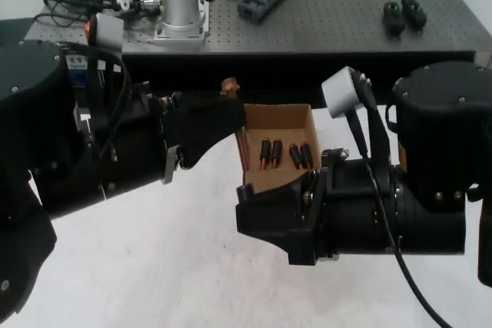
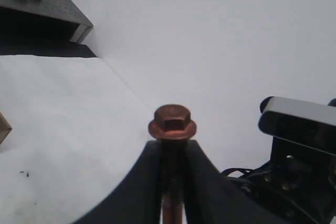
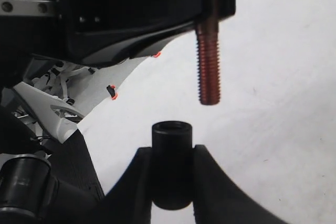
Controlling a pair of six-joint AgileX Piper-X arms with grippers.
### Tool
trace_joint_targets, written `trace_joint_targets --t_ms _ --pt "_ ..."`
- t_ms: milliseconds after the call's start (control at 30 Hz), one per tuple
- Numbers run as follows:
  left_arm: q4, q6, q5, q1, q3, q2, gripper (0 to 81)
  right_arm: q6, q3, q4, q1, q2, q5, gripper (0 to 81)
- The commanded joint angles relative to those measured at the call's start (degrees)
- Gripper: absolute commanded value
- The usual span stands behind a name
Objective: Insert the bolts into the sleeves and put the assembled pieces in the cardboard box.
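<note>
Now | left fingers (image 2: 142,182) grip bolt (image 2: 172,124) | right fingers (image 3: 131,182) grip sleeve (image 3: 172,161) | bolt tip near sleeve, apart

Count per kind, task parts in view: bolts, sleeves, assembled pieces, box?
Assembled pieces: 4
Bolt, loose, in left pincer: 1
Sleeve, loose, in right pincer: 1
Cardboard box holding the assembled pieces: 1
Total: 7
</note>
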Motion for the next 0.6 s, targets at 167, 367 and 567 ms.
trace_joint_targets --t_ms 167,367,567 --pt "-1.3 0.8 3.1 -0.3 -0.4 -0.1 0.7 0.3 -0.6 -2.2 -0.1 1.5 2.2 5.5" --pt "-1.3 1.2 3.1 -0.3 -0.4 -0.1 0.7 0.3 -0.6 -4.7 -0.1 1.4 3.6 5.5" --pt "-1.3 1.9 3.1 -0.3 -0.4 -0.1 0.7 0.2 -0.6 -5.2 -0.1 0.2 5.5 5.5"
